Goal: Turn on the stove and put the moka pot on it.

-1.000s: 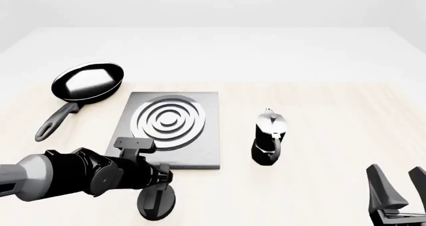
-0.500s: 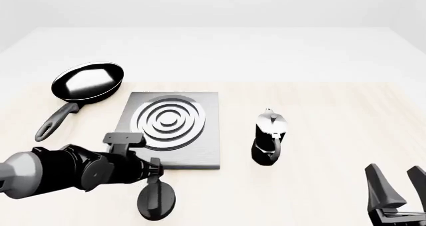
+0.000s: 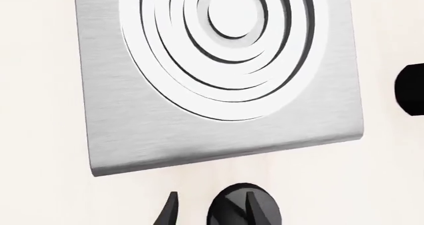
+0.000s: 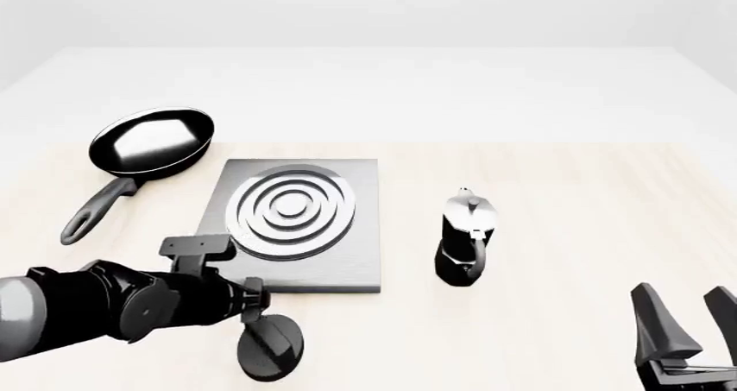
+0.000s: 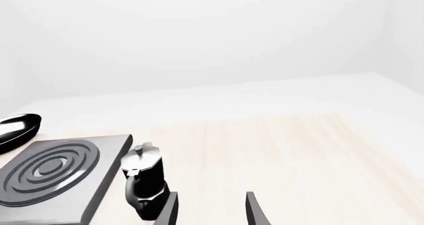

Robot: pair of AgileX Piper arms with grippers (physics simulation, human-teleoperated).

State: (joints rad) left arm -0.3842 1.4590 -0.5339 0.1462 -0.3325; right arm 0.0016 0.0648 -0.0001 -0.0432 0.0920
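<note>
The moka pot stands upright on the desk, just beside the stove on its right, well ahead of the right tool. It looks rigid and faceted, probably metal with a glossy lid, so the body may be slippery; its tall, narrow shape suggests it would tip if nudged high up. The black handle, turned toward the arms' side, or the waist between the upper and lower halves, seems the safest place to take hold. The round black knob lies apart from the stove slab, on the desk near its front edge; it is low and stiff, best taken across its rim.

In the left wrist view the left tool has its fingers set narrowly apart, one tip over the knob and the other beside it (whether they touch it cannot be told). The right tool's fingers stand apart with nothing between them, the moka pot ahead and to one side.

Compared with a second ago, the left arm has drawn back toward the left edge of the front view, its wrist now farther from the knob. The knob has turned in place; the pot, the frying pan and the right tool look unchanged
</note>
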